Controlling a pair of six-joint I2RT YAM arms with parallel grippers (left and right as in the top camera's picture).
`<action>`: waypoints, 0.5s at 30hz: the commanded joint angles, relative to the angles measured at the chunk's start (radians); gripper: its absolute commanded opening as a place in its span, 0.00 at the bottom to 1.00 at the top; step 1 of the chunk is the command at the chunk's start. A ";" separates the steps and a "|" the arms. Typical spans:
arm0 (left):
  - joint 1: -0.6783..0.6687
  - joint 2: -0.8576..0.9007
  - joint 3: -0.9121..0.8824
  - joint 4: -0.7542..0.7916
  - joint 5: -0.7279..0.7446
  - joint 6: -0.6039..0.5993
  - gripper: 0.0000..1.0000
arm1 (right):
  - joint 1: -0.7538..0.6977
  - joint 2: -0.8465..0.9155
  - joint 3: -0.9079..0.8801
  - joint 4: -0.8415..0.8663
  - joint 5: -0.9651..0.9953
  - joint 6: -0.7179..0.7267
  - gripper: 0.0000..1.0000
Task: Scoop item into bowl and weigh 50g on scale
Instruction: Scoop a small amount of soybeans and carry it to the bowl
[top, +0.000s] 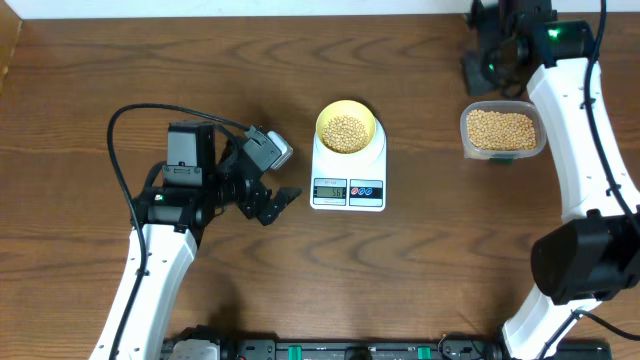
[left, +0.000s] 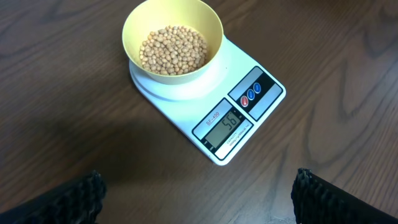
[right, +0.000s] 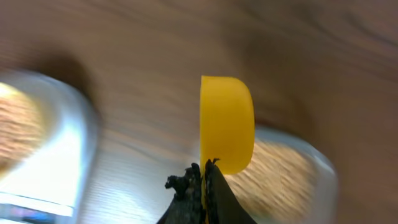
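While the overhead view has the left tool (top: 280, 178) spread wide and empty just left of the scale (top: 348, 172), the bowl (top: 372, 120) of beans (top: 346, 130) sits on the scale's far end. A clear tub (top: 503, 153) of beans lies at the far right of the surface (top: 100, 60). From the left wrist, the fingers (left: 74, 199) frame the scale, touching nothing; its display (left: 225, 127) shows 56. From the right wrist, blurred, the right tool (right: 205, 171) pinches a yellow scoop (right: 227, 124).

The scale's (left: 208, 93) display (left: 225, 128) reads 56; the small print above it says SF-400.
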 joint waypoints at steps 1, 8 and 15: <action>0.005 0.006 0.010 0.001 -0.006 0.014 0.98 | 0.060 0.019 -0.003 0.059 -0.327 0.078 0.01; 0.005 0.006 0.010 0.001 -0.006 0.014 0.98 | 0.205 0.032 -0.003 0.075 -0.319 0.023 0.01; 0.005 0.006 0.010 0.001 -0.006 0.014 0.97 | 0.278 0.035 -0.003 0.073 -0.186 -0.066 0.01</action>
